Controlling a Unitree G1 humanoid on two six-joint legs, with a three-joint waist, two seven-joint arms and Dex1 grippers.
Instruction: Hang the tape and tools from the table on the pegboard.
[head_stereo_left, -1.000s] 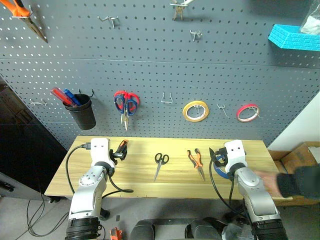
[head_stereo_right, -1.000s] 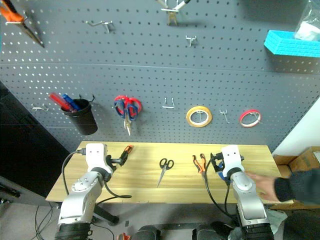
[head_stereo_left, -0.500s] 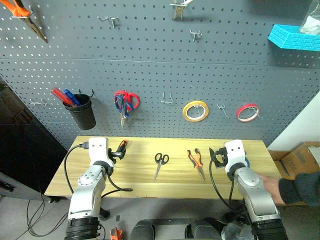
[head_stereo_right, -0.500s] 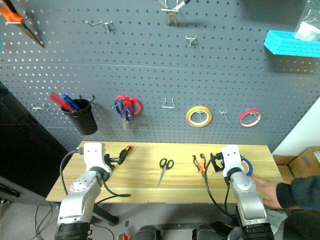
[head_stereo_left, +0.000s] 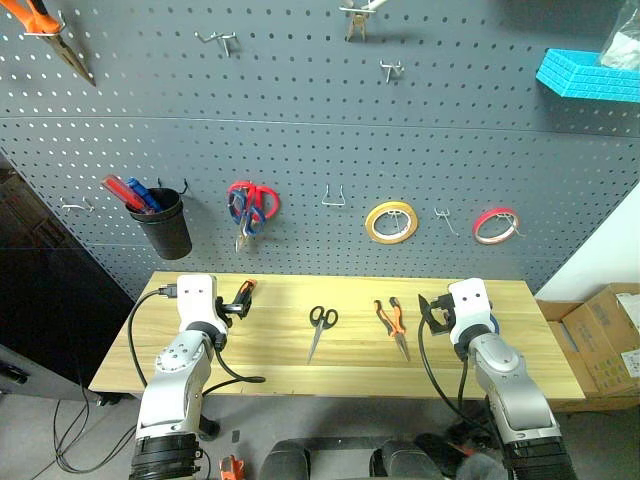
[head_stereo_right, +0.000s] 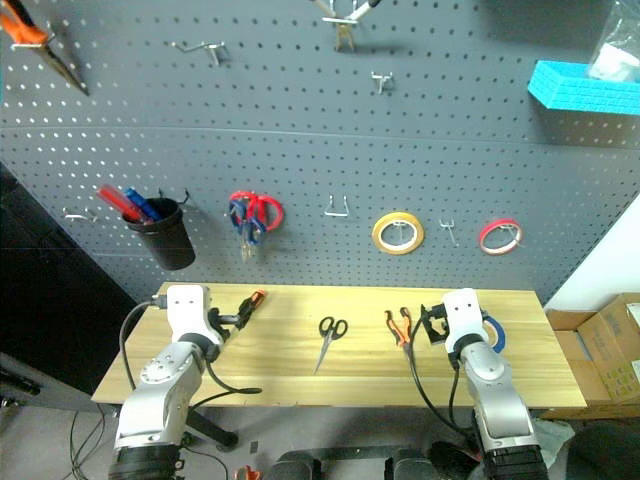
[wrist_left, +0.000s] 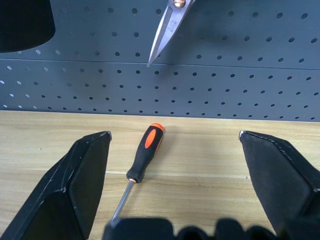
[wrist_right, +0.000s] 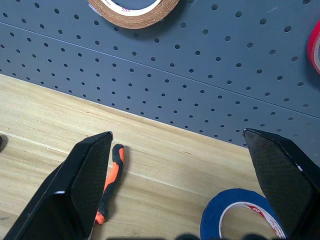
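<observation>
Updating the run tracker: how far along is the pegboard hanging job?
Nothing looks done. The screwdriver, black-handled scissors, pliers and blue tape all lie on the table, none on the pegboard. Nothing is in hand: the left end effector and right end effector are open and empty above the table. All four items are left to hang.
</observation>
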